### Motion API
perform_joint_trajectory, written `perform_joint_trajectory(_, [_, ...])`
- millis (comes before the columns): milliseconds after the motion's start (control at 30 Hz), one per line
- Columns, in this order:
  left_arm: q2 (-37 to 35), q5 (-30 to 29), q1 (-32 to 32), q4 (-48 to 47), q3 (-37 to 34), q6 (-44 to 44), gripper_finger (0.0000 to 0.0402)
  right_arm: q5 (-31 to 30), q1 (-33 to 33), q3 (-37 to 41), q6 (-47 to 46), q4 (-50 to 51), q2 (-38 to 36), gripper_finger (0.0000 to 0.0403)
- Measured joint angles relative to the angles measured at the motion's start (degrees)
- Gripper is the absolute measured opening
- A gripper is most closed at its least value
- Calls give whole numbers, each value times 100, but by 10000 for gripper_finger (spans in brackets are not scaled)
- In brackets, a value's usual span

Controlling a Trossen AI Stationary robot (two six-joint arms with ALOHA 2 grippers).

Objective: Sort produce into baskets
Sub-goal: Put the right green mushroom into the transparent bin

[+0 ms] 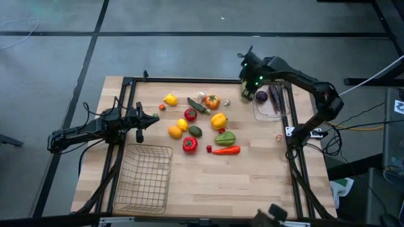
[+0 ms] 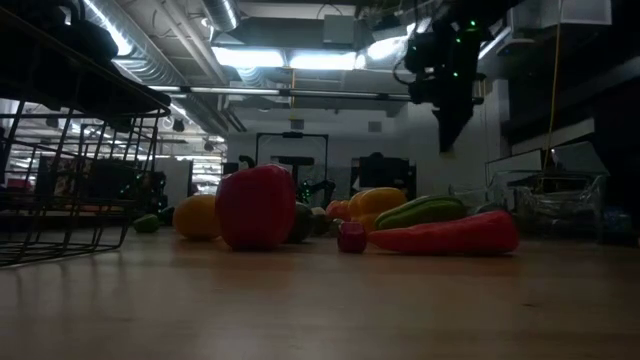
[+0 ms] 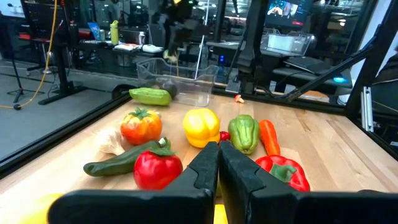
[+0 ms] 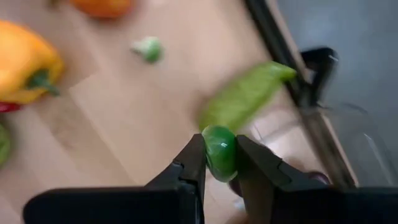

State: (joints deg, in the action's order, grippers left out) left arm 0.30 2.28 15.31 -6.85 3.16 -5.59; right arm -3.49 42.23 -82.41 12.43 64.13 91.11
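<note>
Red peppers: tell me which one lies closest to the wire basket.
The red pepper just above the wire basket's upper right corner, left of the carrot. The other red pepper sits farther up the table.

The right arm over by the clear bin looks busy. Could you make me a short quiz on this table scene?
1. True or false: the wire basket holds several peppers.
2. What do the right gripper fingers pinch?
A. a carrot
B. a small green piece
C. a lemon
3. Fill in: the left gripper fingers are ____.

Key: 1 false, it holds no produce; 2 B, beside the clear bin; 3 shut.
</note>
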Motion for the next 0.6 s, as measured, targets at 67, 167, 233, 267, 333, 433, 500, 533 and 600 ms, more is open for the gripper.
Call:
perform_joint_trajectory(67, [0, 0, 0, 0, 0, -2, 11, 0, 310, 19, -2, 84, 17, 72])
perform_joint_trajectory(167, [0, 0, 2, 1, 1, 0, 11, 0, 728, 217, -11, 6, 17, 72])
perform_joint_trajectory(233, [0, 0, 2, 0, 0, 0, 11, -2, 961, 393, -11, -10, 38, 72])
perform_joint_trajectory(267, [0, 1, 2, 0, 2, 0, 11, 0, 1080, 477, -11, -36, 39, 72])
perform_joint_trajectory(333, [0, 0, 0, 0, 2, 0, 11, 0, 1299, 591, -11, -184, 37, 72])
perform_joint_trajectory(433, [0, 1, 0, 1, 0, 1, 11, 0, 1587, 759, -12, -360, 37, 72])
perform_joint_trajectory(500, [-1, 0, 2, 1, 1, 0, 11, 0, 1728, 851, -13, -493, 37, 72])
perform_joint_trajectory(533, [0, 1, 1, 1, 0, 1, 11, 0, 1791, 898, -13, -518, 37, 72])
perform_joint_trajectory(600, [0, 2, 2, 2, 0, 0, 11, 0, 1891, 983, -13, -624, 37, 72])
